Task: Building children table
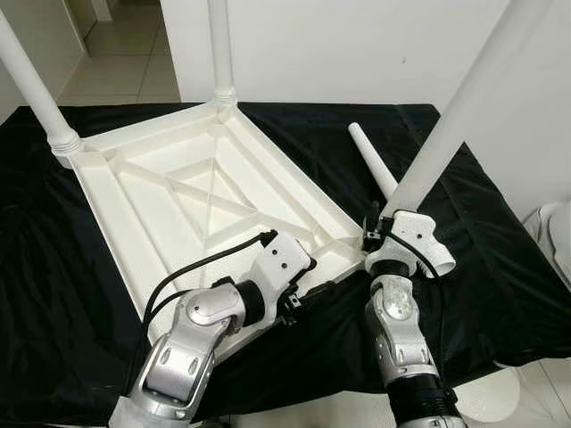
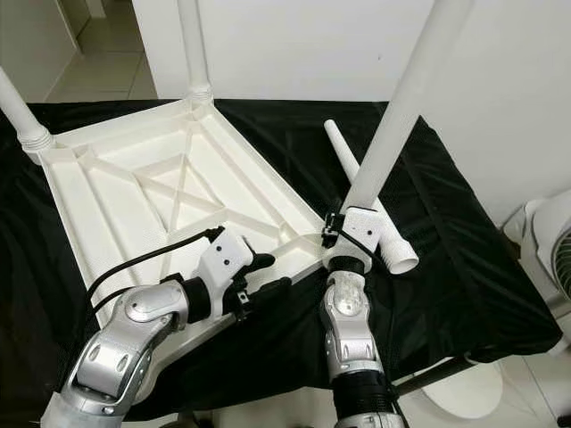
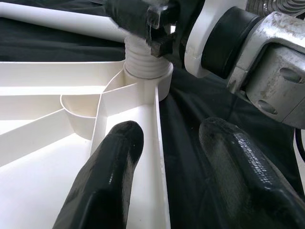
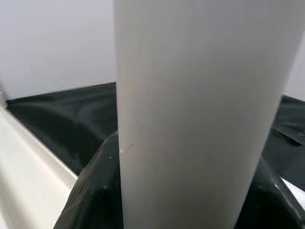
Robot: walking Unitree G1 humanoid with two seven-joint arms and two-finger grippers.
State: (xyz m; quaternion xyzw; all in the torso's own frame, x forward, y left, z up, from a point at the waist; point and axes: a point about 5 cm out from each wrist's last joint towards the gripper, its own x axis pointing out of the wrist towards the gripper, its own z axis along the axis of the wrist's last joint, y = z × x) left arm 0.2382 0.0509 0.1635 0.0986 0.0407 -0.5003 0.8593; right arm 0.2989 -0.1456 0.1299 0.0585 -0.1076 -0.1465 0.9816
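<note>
White tabletop [image 1: 192,192] upside-down, R claw [image 1: 385,234] gripping leg [image 1: 464,111] — in corner socket

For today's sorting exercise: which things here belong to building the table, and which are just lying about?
Job: tabletop; two fitted legs; leg in the right end effector; loose leg; left end effector.
Lying about: black cloth; fan.
</note>
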